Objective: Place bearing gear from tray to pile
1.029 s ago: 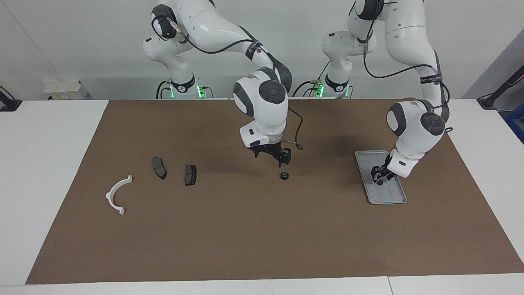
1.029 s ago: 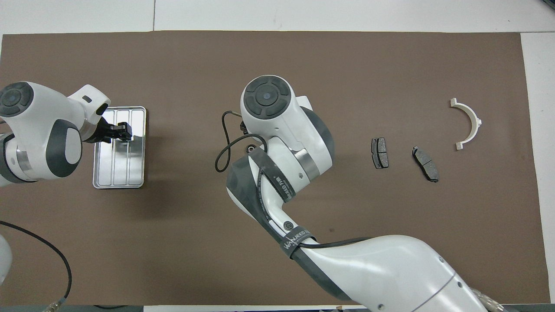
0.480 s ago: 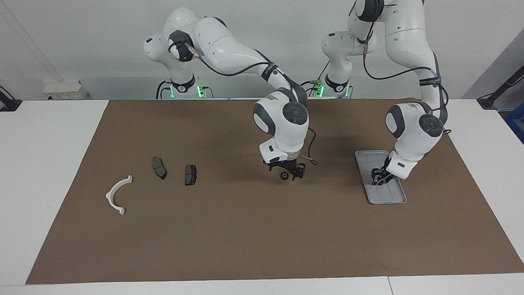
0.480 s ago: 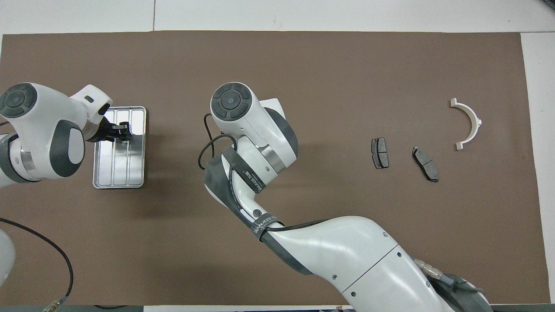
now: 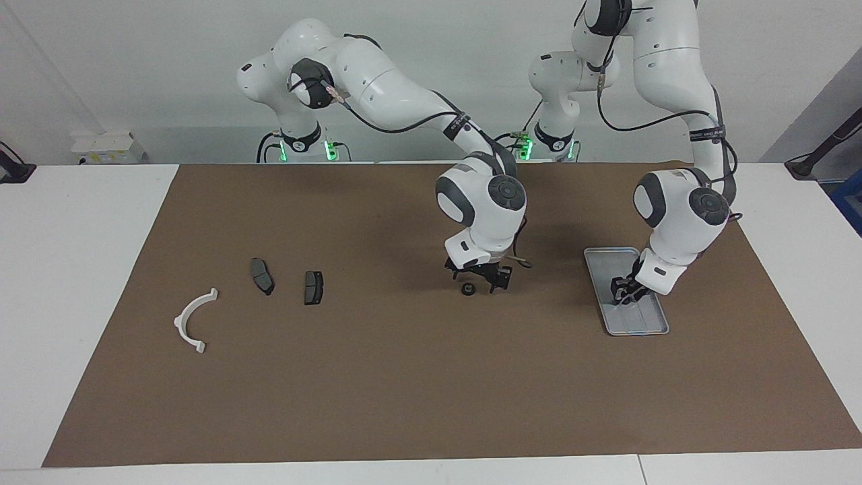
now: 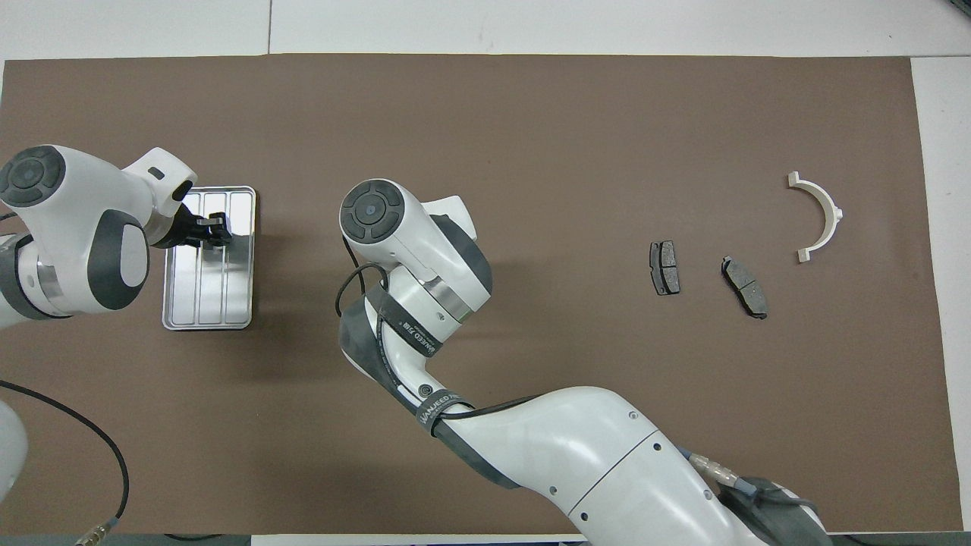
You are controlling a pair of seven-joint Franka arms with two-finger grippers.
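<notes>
Two Franka arms work over a brown mat (image 5: 404,391). The right arm stretches from its base in a long downward sweep to the middle of the mat, with its wrist bent so the right gripper (image 5: 481,281) points straight down, low over the surface and its jaws spread wide. The bearing gear (image 5: 466,289), a small dark ring, lies flat on the mat just under that gripper, at its edge toward the right arm's end of the table; whether a finger touches it cannot be told (from overhead the arm's wrist hides the gear altogether).

The left arm drops steeply from a raised elbow, its wrist tilted, and sets the left gripper (image 5: 623,294) down inside the tray (image 5: 648,325). The gripper's jaws stand partly closed, and whether they hold anything cannot be told. The silver tray lies toward the left arm's end of the mat, well apart from the gear.

The pile lies toward the right arm's end: a white bracket (image 5: 192,322) and two dark brake pads (image 5: 262,275) (image 5: 313,287), loosely spread and not touching one another, well apart from both the gear and the grippers
</notes>
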